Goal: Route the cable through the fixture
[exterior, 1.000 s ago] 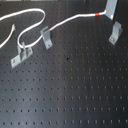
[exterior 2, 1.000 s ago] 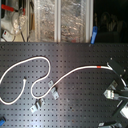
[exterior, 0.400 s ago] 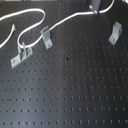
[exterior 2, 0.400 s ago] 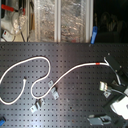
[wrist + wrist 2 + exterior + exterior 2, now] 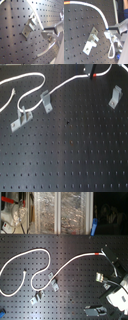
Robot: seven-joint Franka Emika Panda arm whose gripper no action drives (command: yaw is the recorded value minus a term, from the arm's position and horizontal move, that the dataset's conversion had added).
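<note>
The white cable (image 5: 60, 86) loops over the black pegboard from the first exterior view's left and rises to its top right. There my gripper (image 5: 93, 71) is shut on it just past the red band (image 5: 94, 74). The fixture (image 5: 115, 96), a tall slim grey tab, stands on the board to the right of the cable and below the gripper, apart from both. In the second exterior view the cable (image 5: 75, 260) passes through the gripper (image 5: 107, 255), with the fixture (image 5: 101, 278) below. In the second wrist view the cable (image 5: 99, 11) curves into the fingers (image 5: 111, 34) beside the fixture (image 5: 91, 41).
A squat bent grey clip (image 5: 46, 100) and a low bracket with two posts (image 5: 21, 118) stand along the cable's loop at the first exterior view's left. Shelves with clutter (image 5: 45, 212) stand behind the board in the second exterior view. The arm's white body (image 5: 118, 294) is at the second exterior view's lower right.
The gripper has carried the cable's red-banded end towards the first exterior view's top edge, further from the fixture. The clips have not moved.
</note>
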